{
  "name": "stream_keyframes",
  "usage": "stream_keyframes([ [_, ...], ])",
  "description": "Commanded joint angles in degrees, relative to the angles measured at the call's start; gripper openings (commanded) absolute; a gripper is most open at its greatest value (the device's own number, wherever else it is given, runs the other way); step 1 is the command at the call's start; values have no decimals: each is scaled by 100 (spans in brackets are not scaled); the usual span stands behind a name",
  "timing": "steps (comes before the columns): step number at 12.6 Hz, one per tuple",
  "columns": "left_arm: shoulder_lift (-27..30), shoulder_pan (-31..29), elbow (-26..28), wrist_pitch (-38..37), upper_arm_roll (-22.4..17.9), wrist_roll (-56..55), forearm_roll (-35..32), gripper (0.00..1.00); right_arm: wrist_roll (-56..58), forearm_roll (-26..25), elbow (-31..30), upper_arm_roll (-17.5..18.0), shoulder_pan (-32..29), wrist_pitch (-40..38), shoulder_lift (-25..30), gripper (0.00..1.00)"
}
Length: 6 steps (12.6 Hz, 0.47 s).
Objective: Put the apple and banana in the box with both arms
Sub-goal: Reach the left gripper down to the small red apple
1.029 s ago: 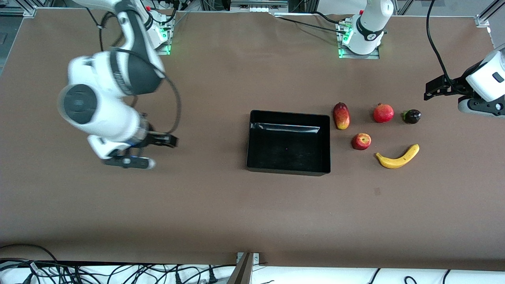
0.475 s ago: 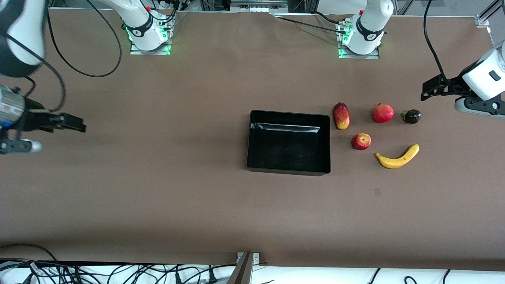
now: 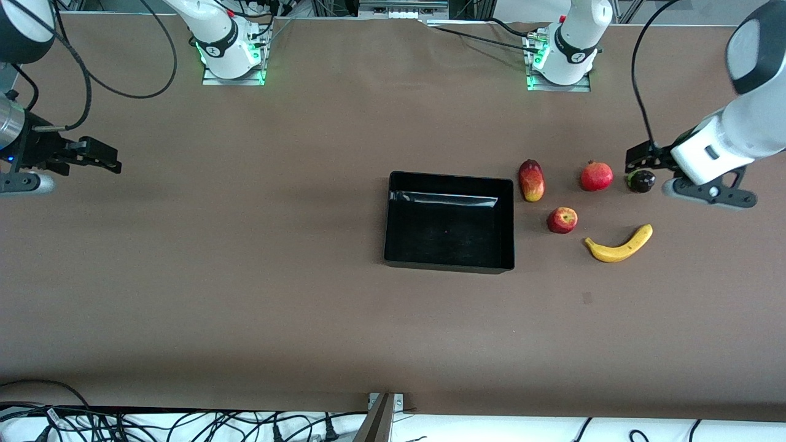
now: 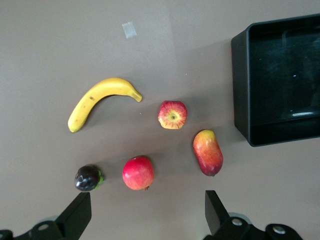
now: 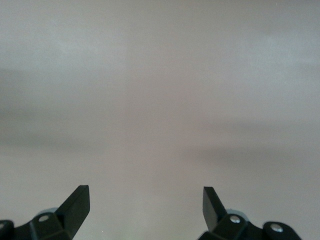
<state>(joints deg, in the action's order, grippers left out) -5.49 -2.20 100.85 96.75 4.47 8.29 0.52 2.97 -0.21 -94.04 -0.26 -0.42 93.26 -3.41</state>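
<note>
A glossy black box (image 3: 450,222) sits beside a round apple (image 3: 562,220) and curved banana (image 3: 619,245). Left hand (image 3: 640,161) hovers open over a dark fruit (image 3: 641,181); right hand (image 3: 98,156) waits open over bare surface (image 3: 245,276).

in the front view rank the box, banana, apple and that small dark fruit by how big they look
1. box, by far the largest.
2. banana, the longest fruit.
3. apple.
4. small dark fruit, slightly smaller than the apple, though the left gripper hangs beside it and may hide an edge.

No text, label or number can be read anywhere — not on any surface shown. Nothing bears a legible brand or sign.
</note>
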Motion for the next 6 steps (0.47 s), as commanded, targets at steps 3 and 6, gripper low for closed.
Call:
stream_keyframes([
  [3,-312,194,951,1561,-34,49,54,100,-15,215,-388,220,-494,175,446,100],
  [6,-540,343,1673,2723,-26,58,54,100,29,170,-213,18,-477,-297,420,100],
])
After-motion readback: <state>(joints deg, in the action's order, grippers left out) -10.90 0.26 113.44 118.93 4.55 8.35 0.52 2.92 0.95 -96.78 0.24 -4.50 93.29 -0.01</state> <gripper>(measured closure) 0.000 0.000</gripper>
